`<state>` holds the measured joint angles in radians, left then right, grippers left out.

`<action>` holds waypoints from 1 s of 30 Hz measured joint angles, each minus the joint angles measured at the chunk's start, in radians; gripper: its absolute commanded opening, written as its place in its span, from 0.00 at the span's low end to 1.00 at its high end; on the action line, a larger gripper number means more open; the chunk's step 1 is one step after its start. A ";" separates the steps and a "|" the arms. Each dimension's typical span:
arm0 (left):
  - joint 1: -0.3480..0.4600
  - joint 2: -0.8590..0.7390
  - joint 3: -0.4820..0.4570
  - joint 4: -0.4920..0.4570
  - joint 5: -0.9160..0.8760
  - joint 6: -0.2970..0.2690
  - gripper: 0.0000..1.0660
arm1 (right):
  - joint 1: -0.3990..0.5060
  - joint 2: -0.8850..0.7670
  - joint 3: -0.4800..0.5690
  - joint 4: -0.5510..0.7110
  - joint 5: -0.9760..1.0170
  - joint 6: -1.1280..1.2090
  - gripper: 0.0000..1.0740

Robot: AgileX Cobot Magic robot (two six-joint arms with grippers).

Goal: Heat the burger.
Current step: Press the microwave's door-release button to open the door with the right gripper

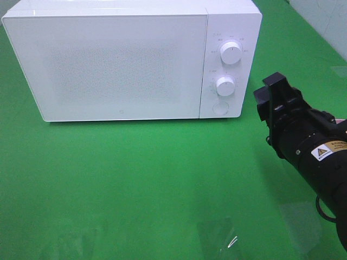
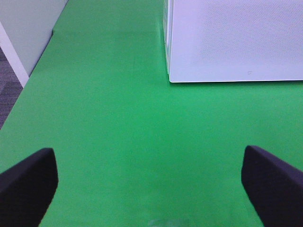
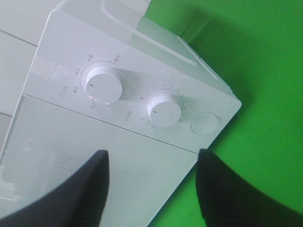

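My right gripper, jaws apart and empty, faces the lower knob on the microwave, probably to turn it; left gripper spread wide.

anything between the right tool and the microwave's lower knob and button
nothing visible does: the right tool hangs right of the white box-shaped microwave, with open space over the green tabletop to its lower round white knob and round white button.

Microwave: smooth, glossy white casing, finely dotted door. Knobs: smooth white plastic. Tabletop: glossy green. Right hand: matt black plastic.
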<state>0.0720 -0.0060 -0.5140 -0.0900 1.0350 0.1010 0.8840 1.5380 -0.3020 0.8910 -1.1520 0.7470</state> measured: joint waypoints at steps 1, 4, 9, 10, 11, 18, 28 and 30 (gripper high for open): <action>0.000 0.000 0.000 0.000 0.000 0.000 0.94 | 0.000 0.000 0.000 0.000 0.000 0.000 0.38; 0.000 0.000 0.000 0.000 0.000 0.000 0.94 | 0.000 0.000 0.000 0.000 0.000 0.107 0.27; 0.000 0.000 0.000 0.000 0.000 0.000 0.94 | 0.000 0.000 -0.002 0.000 0.021 0.254 0.10; 0.000 0.000 0.000 0.000 0.000 0.000 0.94 | 0.000 0.000 -0.002 0.000 0.021 0.254 0.10; 0.000 0.000 0.000 0.000 0.000 0.000 0.94 | 0.000 0.000 -0.002 0.000 0.032 0.274 0.07; 0.000 0.000 0.000 0.000 0.000 0.000 0.94 | 0.000 0.000 -0.002 0.000 0.117 0.352 0.00; 0.000 0.000 0.000 0.000 0.000 0.000 0.94 | 0.000 0.000 -0.002 -0.001 0.211 0.487 0.00; 0.000 0.000 0.000 0.000 0.000 0.000 0.94 | 0.000 0.000 -0.002 -0.002 0.217 0.488 0.00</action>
<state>0.0720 -0.0060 -0.5140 -0.0900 1.0350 0.1010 0.8840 1.5380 -0.3040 0.8890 -0.9350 1.2350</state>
